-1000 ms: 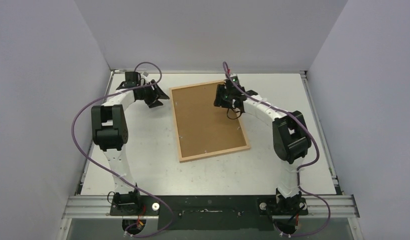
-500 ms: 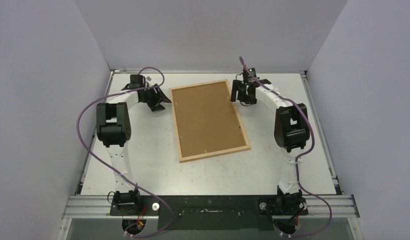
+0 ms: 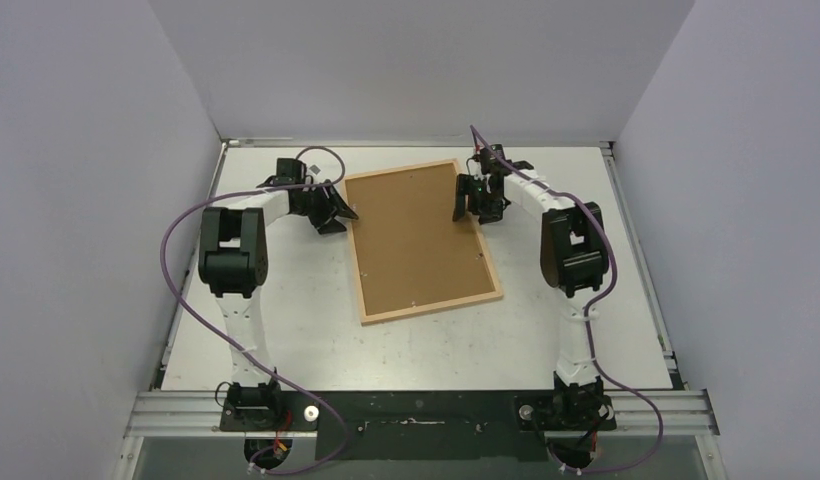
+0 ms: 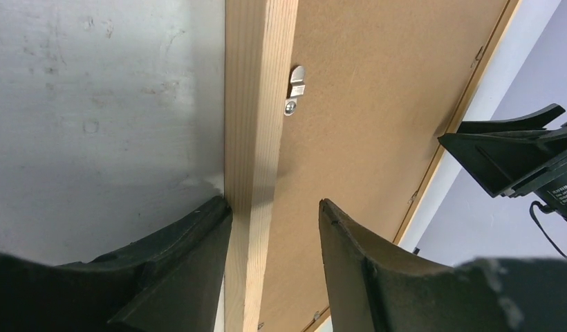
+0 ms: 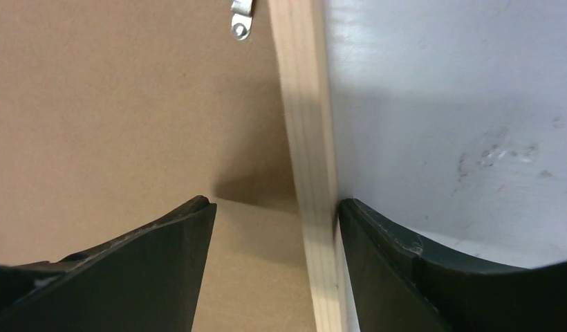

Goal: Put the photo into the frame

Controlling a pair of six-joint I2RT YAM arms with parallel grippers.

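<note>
Two sets of jaws stand wide astride opposite long rails of the thin light-wood rectangular frame, which lies face down on the white counter: left gripper and right gripper. The glossy photo is not seen and is perhaps hidden beneath the flat brown hardboard backing. Gripping the frame seems to be in hand, so next both rails must be clamped together.

**Frame**: pale wood rails, matt, with fine straight grain showing along their length.

**Backing board**: brown hardboard, matt, with an even, fine texture.

**Turn clip**: bright metal with a polished look, fixed by a small metal screw.

**Table**: pale grey top, smooth with a faint sheen — scuffed and speckled with dull marks.

**Left gripper** and **right gripper**: black plastic fingers, semi-matt, with light catching on the edges.

**Cable**: purple sheath — smooth, slightly glossy.
</note>
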